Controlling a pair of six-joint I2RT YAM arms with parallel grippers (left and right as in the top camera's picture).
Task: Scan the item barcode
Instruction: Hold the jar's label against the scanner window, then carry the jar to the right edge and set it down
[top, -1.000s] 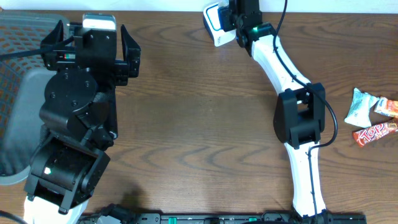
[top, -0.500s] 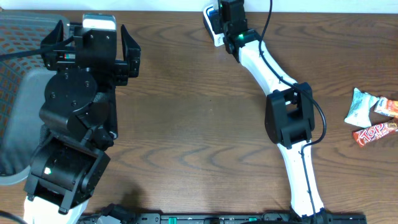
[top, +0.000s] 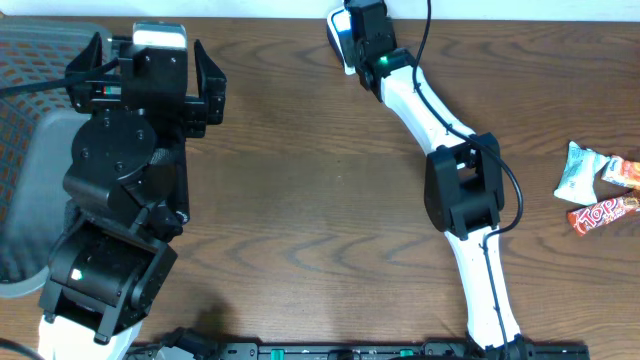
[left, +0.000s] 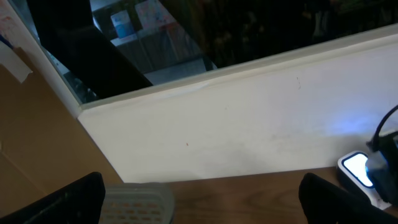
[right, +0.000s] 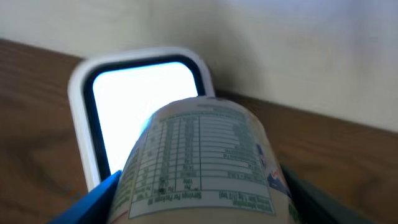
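A pale cylindrical item (right: 202, 162) with a printed nutrition table faces the right wrist camera. My right gripper (right: 199, 202) is shut on it, a blue pad on its left and a dark pad on its right. Just beyond the item lies the white scanner (right: 143, 93), its window glowing bright. From above, the right gripper (top: 365, 25) sits over the scanner (top: 341, 38) at the table's back edge and hides the item. My left gripper (top: 150, 65) stands open at the back left with nothing between its fingers (left: 71, 202). No barcode shows in any view.
A grey perforated basket (top: 30, 150) stands at the left edge, and its rim (left: 134, 199) lies under the left gripper. Snack packets (top: 600, 190) lie at the far right. A white wall ledge (left: 249, 118) runs behind the table.
The right gripper has shifted a little to the left with the item, now more directly over the scanner. The left arm has not moved.
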